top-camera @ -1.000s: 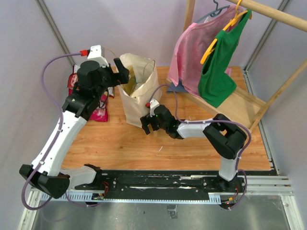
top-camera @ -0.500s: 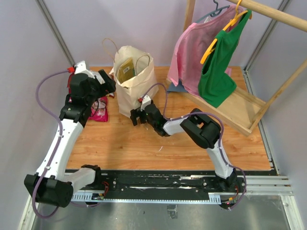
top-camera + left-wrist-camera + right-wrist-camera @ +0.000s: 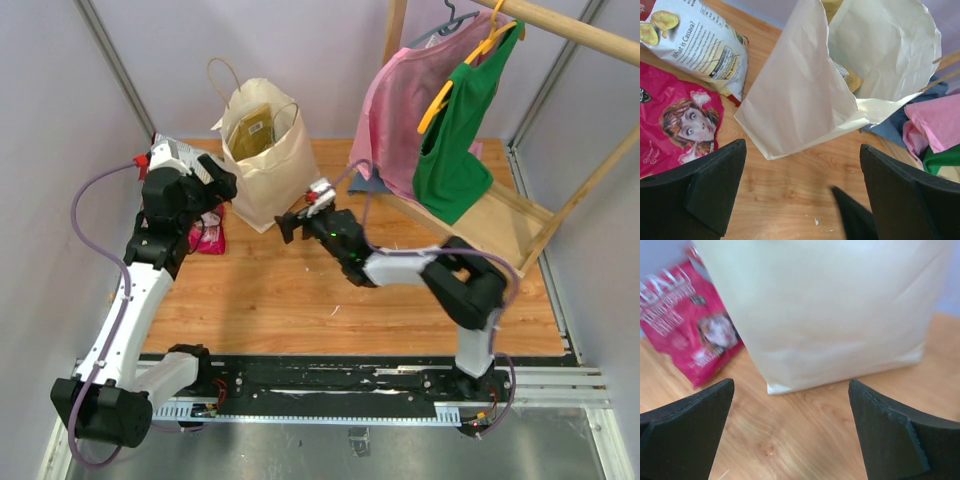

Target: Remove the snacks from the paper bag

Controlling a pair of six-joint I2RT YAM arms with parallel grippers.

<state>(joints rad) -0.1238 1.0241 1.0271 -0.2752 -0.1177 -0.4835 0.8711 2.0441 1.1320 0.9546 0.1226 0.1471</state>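
We look down on a wooden tabletop (image 3: 300, 290) closed in by pale lilac walls. Our left claw (image 3: 801, 170) hangs with its two black fingers spread wide and nothing between them, just left of the paper bag (image 3: 800, 95). The bag stands upright at the back of the table with its mouth open and its thin loop handles raised. Beside that claw two snacks lie flat on the wood: a magenta packet (image 3: 680, 120) showing a woman's face, and a white packet (image 3: 700, 40) printed "What is Cassava?" next to pictured chips. Our right claw (image 3: 790, 430) is likewise wide open and empty, low over the wood and facing the bag's bottom front edge. From there the magenta packet's big white lettering is too blurred to read. A tan packet (image 3: 250, 125) stands inside the bag. To the right, a pink shirt (image 3: 395, 110) and a green shirt (image 3: 455, 150) hang from a wooden rail (image 3: 570, 30).
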